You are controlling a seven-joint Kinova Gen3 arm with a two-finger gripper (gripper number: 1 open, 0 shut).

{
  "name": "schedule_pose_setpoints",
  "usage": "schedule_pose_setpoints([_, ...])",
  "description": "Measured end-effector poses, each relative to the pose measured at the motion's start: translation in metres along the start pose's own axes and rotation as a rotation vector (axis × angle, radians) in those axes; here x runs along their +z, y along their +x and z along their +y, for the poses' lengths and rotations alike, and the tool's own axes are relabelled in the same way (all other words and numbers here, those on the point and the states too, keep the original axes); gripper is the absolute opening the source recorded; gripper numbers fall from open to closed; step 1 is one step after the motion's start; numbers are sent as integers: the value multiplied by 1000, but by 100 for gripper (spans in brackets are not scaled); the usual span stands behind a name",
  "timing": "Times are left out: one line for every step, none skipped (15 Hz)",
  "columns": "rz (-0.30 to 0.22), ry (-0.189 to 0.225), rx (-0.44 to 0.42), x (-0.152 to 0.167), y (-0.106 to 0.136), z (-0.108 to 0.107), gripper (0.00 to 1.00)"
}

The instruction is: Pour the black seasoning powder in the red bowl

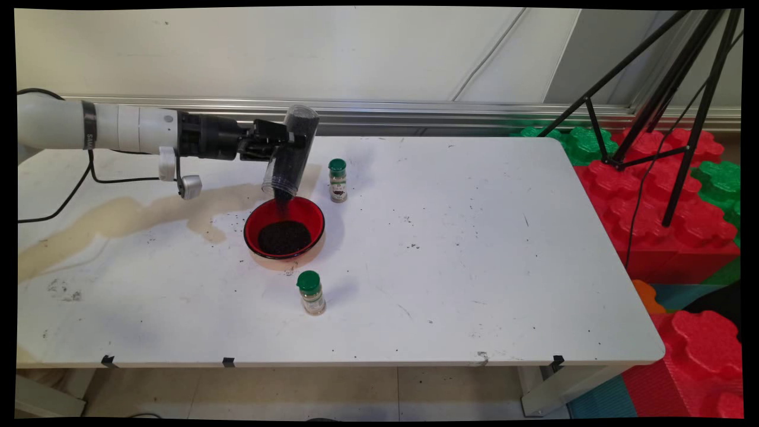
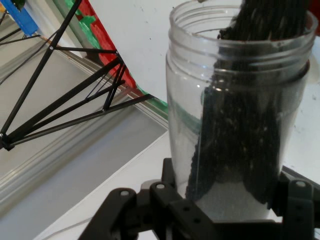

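While pincer (image 1: 283, 144) grips tipped jar (image 1: 290, 153), grains fall into red bowl (image 1: 256, 220).

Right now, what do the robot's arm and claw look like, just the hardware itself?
The arm is a white tube of round segments, with a dark band bearing small lettering near one joint. It ends in a black wrist and a black two-finger claw built from jointed linkage bars with visible pivot pins. Black cables hang beneath it, and a small white-and-grey clip-on part dangles under the forearm.
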Motion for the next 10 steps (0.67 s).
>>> schedule_pose_setpoints([-1,1,6,0,0,0,0])
schedule_pose_setpoints([-2,3,11,0,0,-1,0])
schedule_pose_setpoints([-3,4,15,-1,1,-1,0])
schedule_pose_setpoints([-3,5,19,-1,1,-1,0])
schedule_pose_setpoints([-3,6,23,-1,1,-2,0])
schedule_pose_setpoints([-4,7,27,-1,1,-2,0])
schedule_pose_setpoints([-5,7,29,-2,2,-2,0])
schedule_pose_setpoints([-5,8,32,-2,2,-2,0])
schedule_pose_setpoints([-5,9,33,-2,2,-3,0])
schedule_pose_setpoints([-6,9,34,-2,2,-3,0])
